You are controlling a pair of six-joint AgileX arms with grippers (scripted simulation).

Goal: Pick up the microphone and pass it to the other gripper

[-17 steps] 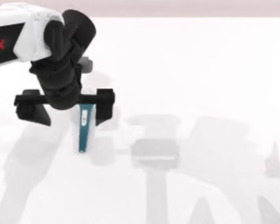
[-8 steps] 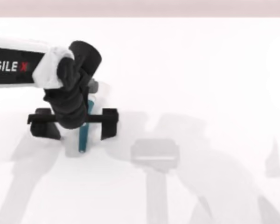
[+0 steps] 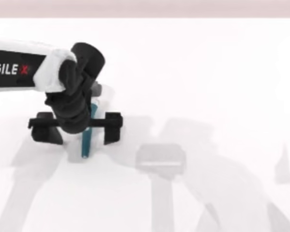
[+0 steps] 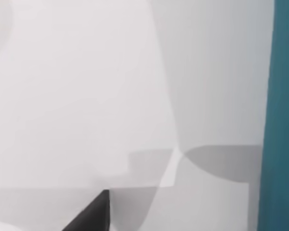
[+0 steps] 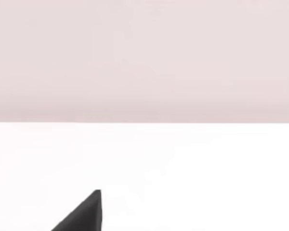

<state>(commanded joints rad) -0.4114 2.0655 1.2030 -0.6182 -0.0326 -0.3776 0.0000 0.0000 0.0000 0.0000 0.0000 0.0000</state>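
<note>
On the table's left side the left gripper (image 3: pixel 75 126) hangs wide open astride the microphone (image 3: pixel 86 141) lying flat there, nothing gripped yet — close off-centre and that tapered handle could squirt out sideways — right arm parked off-view.

You can read "AGILE X", the X in red, on the left arm's (image 3: pixel 19 67) black panel.

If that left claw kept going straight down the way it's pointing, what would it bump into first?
Most likely the microphone. The left claw points down at the table with its fingers spread either side of the teal handle, so that handle lies right in its path. How high the claw is remains unclear.
</note>
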